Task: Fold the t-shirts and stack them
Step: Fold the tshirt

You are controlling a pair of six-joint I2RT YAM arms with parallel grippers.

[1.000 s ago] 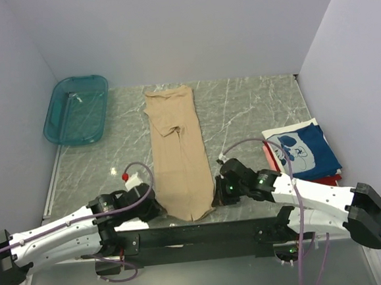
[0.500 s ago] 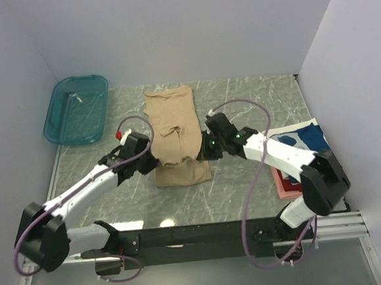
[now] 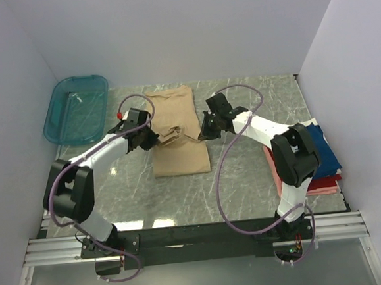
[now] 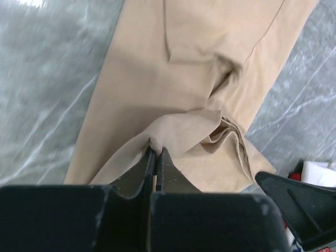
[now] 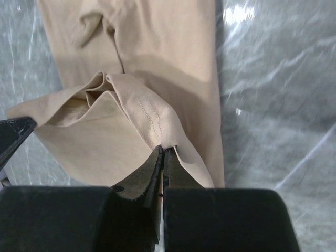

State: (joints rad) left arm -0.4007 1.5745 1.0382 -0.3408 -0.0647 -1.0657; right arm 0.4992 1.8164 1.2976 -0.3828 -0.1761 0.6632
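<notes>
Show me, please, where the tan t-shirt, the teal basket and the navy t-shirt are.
tan t-shirt [image 3: 182, 159]: top external view, on its flat near half.
teal basket [image 3: 76, 118]: top external view, on its bare floor.
navy t-shirt [image 3: 323, 148]: top external view, on its exposed top face.

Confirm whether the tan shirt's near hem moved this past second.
Yes. Left claw and right claw carried the tan shirt hem away from the black base rail, toward the back wall.
</notes>
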